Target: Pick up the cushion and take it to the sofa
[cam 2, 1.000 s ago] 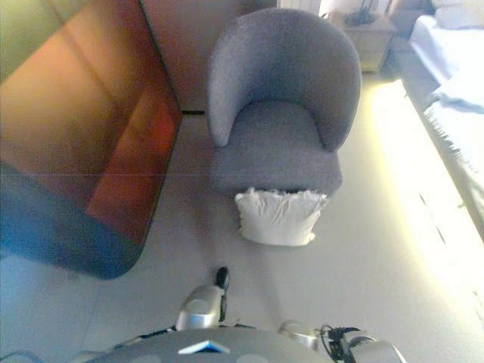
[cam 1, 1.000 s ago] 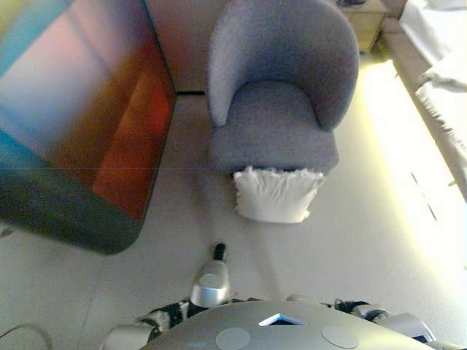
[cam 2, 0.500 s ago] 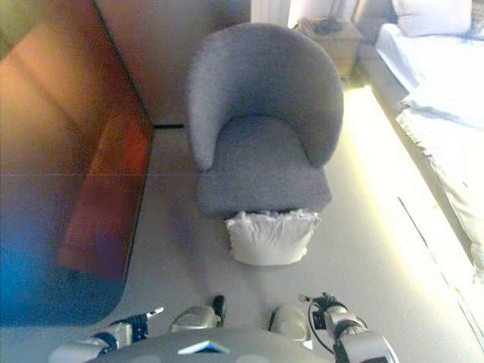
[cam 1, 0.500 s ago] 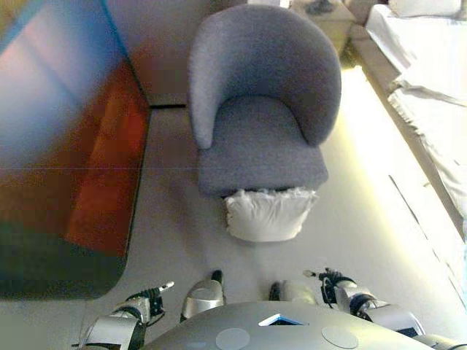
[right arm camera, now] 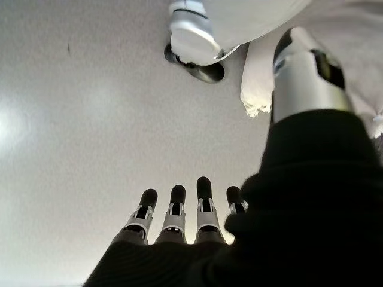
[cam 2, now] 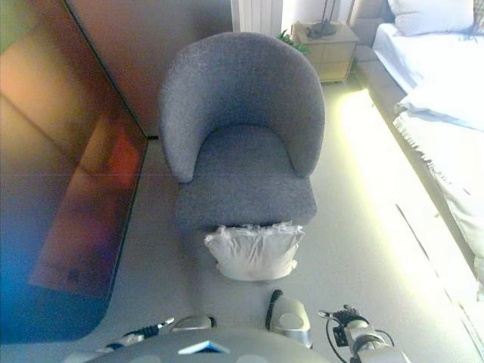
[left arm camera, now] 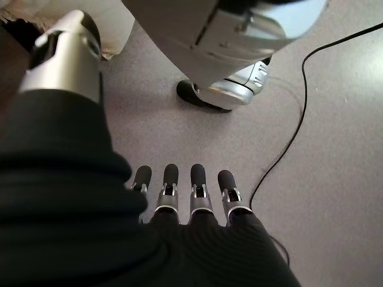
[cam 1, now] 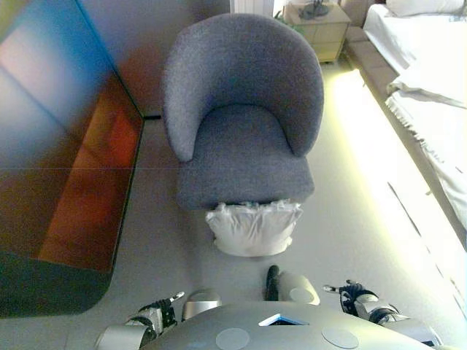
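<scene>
A white cushion (cam 1: 252,227) with a frilled edge stands on the floor, leaning against the front of a grey armchair (cam 1: 244,131). It also shows in the right eye view (cam 2: 253,251). My left hand (cam 1: 159,314) hangs low at my left side, fingers straight and empty, as the left wrist view (left arm camera: 185,194) shows. My right hand (cam 1: 357,297) hangs low at my right side, fingers straight and empty in the right wrist view (right arm camera: 182,209). Both hands are well short of the cushion. A corner of the cushion (right arm camera: 254,81) shows in the right wrist view.
A large dark glossy panel (cam 1: 58,146) stands along the left. A bed with white covers (cam 1: 430,95) runs along the right. A small wooden nightstand (cam 1: 315,25) stands behind the armchair. Open floor (cam 1: 357,219) lies between armchair and bed.
The camera has moved, so the armchair and cushion sit further left in view. Both hands stay low at my sides, open and empty.
</scene>
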{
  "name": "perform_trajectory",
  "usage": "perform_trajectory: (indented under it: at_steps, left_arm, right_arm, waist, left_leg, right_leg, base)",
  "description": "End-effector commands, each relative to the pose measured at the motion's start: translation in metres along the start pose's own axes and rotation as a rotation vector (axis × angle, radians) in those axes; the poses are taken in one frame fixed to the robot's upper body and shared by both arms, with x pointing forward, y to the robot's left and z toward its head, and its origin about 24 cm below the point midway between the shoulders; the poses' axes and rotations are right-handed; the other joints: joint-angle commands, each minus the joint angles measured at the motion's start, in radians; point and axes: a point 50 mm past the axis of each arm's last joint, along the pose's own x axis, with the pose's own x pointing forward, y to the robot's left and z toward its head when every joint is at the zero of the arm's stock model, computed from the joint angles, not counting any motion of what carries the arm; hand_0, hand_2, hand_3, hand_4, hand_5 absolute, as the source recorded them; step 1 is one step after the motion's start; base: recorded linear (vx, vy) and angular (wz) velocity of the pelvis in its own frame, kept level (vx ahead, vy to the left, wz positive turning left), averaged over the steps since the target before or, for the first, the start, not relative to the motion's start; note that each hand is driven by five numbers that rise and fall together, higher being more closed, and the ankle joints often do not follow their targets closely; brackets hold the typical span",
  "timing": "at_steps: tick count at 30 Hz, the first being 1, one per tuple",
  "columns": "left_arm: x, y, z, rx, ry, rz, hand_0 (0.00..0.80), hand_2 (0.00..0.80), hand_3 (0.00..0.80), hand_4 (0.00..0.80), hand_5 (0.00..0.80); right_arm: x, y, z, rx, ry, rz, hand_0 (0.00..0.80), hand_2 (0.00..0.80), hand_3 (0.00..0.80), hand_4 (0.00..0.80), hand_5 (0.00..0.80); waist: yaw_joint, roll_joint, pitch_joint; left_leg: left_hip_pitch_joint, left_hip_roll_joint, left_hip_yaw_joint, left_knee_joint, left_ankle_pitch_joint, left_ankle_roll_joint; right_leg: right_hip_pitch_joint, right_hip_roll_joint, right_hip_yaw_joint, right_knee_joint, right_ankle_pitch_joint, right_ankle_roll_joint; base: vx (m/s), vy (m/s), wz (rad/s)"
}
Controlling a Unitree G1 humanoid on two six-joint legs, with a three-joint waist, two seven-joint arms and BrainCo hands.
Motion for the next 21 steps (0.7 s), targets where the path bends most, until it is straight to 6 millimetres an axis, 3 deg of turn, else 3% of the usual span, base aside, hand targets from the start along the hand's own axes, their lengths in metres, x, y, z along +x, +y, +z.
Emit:
perform_trajectory:
  at_steps: [1,3,5,7,8,11,12,14,15,19,21]
  left_arm:
    - [-0.001,0.003,0.019,0.009,-0.090,0.005,0.000,0.000,0.000,0.000,0.000]
    - [-0.003,-0.005,0.023,-0.003,-0.094,0.009,0.000,0.000,0.000,0.000,0.000]
    - [-0.003,-0.004,0.026,-0.032,-0.111,0.013,0.000,0.000,0.000,0.000,0.000]
    - [-0.003,-0.004,0.030,-0.074,-0.153,-0.002,0.000,0.000,0.000,0.000,0.000]
    - [-0.004,-0.004,0.033,-0.084,-0.178,-0.012,0.000,0.000,0.000,0.000,0.000]
    - [-0.008,-0.008,0.049,-0.072,-0.270,-0.035,0.000,0.000,0.000,0.000,0.000]
    - [-0.008,0.005,0.058,-0.063,-0.290,-0.044,0.000,0.000,0.000,0.000,0.000]
    - [-0.015,0.004,0.083,-0.040,-0.374,-0.047,0.000,0.000,0.000,0.000,0.000]
    - [-0.020,-0.003,0.098,-0.037,-0.432,-0.049,0.000,0.000,0.000,0.000,0.000]
    - [-0.061,-0.043,0.169,-0.057,-0.742,-0.062,0.000,0.000,0.000,0.000,0.000]
    - [-0.073,-0.046,0.186,-0.080,-0.816,-0.055,0.000,0.000,0.000,0.000,0.000]
  right_arm:
    - [0.000,0.003,0.014,-0.034,0.007,0.005,0.000,0.000,0.000,0.000,0.000]
    - [0.000,0.000,0.018,-0.002,0.007,-0.015,0.000,0.000,0.000,0.000,0.000]
    - [0.000,-0.006,0.027,0.022,-0.015,-0.033,0.000,0.000,0.000,0.000,0.000]
    - [-0.001,-0.009,0.035,0.069,-0.067,-0.077,0.000,0.000,0.000,0.000,0.000]
    - [-0.001,-0.012,0.040,0.074,-0.100,-0.096,0.000,0.000,0.000,0.000,0.000]
    - [-0.004,-0.015,0.055,0.102,-0.174,-0.137,0.000,0.000,0.000,0.000,0.000]
    - [-0.004,-0.023,0.057,0.094,-0.195,-0.149,0.000,0.000,0.000,0.000,0.000]
    - [-0.007,-0.029,0.071,0.079,-0.272,-0.179,0.000,0.000,0.000,0.000,0.000]
    - [-0.009,-0.028,0.082,0.094,-0.310,-0.192,0.000,0.000,0.000,0.000,0.000]
    - [-0.035,-0.027,0.158,0.114,-0.561,-0.302,0.000,0.000,0.000,0.000,0.000]
    - [-0.042,-0.032,0.173,0.087,-0.618,-0.351,0.000,0.000,0.000,0.000,0.000]
  waist:
    - [0.035,-0.072,0.024]
    - [0.048,-0.062,0.043]
    - [0.068,-0.041,0.065]
    - [0.088,-0.009,0.082]
    - [0.094,0.000,0.090]
    - [0.083,-0.003,0.072]
    - [0.072,0.009,0.071]
    - [0.069,0.008,0.083]
    - [0.069,0.002,0.100]
    - [0.062,-0.010,0.229]
    - [0.050,-0.007,0.252]
  left_leg:
    - [-0.149,-0.057,0.049,0.351,0.048,0.028]
    - [-0.195,-0.049,0.086,0.316,0.055,0.024]
    - [-0.209,-0.053,0.127,0.168,0.070,0.020]
    - [-0.247,-0.043,0.137,0.045,0.162,0.003]
    - [-0.273,-0.038,0.120,0.050,0.211,-0.008]
    - [-0.217,-0.058,0.116,-0.014,0.128,0.025]
    - [-0.200,-0.054,0.130,-0.030,0.125,0.023]
    - [-0.204,-0.057,0.119,-0.017,0.108,0.031]
    - [-0.224,-0.058,0.120,0.000,0.100,0.035]
    - [-0.386,-0.061,0.113,0.096,0.098,0.035]
    - [-0.434,-0.059,0.116,0.117,0.105,0.035]
  right_leg:
    - [0.127,-0.099,-0.013,-0.248,0.115,0.074]
    - [0.164,-0.096,-0.035,-0.264,0.100,0.075]
    - [0.195,-0.084,-0.038,-0.282,0.080,0.092]
    - [0.228,-0.049,-0.020,-0.301,0.067,0.096]
    - [0.243,-0.034,-0.006,-0.305,0.060,0.090]
    - [0.230,-0.049,-0.003,-0.287,0.048,0.100]
    - [0.224,-0.050,-0.004,-0.274,0.040,0.100]
    - [0.201,-0.059,-0.003,-0.248,0.035,0.104]
    - [0.184,-0.060,0.001,-0.243,0.037,0.105]
    - [0.020,-0.070,0.015,-0.196,0.070,0.101]
    - [-0.040,-0.070,0.029,-0.170,0.079,0.101]
  base:
    - [0.155,-0.159,0.04]
    - [0.101,-0.026,-0.05]
    - [0.155,0.075,0.25]
    - [0.218,0.125,0.15]
    - [0.204,0.143,0.13]
    - [0.172,0.151,0.08]
    - [0.151,0.136,-0.07]
    - [0.031,-0.004,-0.08]
    - [-0.172,-0.155,0.04]
    - [-0.361,-0.105,0.10]
    - [-0.158,0.073,-0.05]
